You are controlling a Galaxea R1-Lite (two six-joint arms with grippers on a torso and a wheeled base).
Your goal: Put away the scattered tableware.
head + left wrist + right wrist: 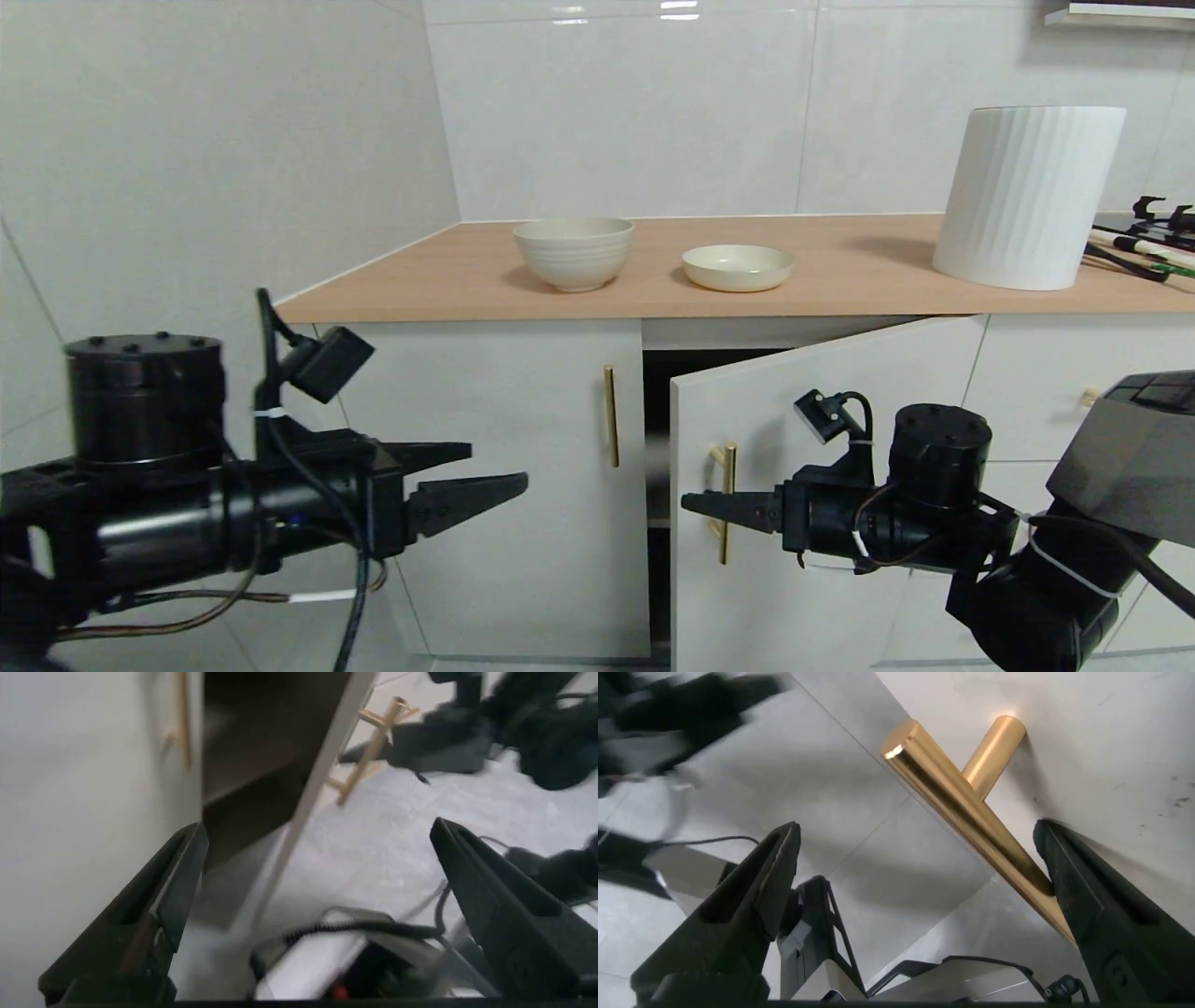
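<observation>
The left arm (168,523) reaches in low from the left, forearm about level, its cylindrical wrist joint standing upright above it. The left gripper (495,467) points toward the right with its 2 fingers (154,919) spread wide. The right arm (1027,579) rises from the lower right and bends at the wrist, so the right gripper (719,509) lies level and points left, its 2 fingers (1092,905) also held wide apart. The 2 grippers face each other at about the same height, well apart.
</observation>
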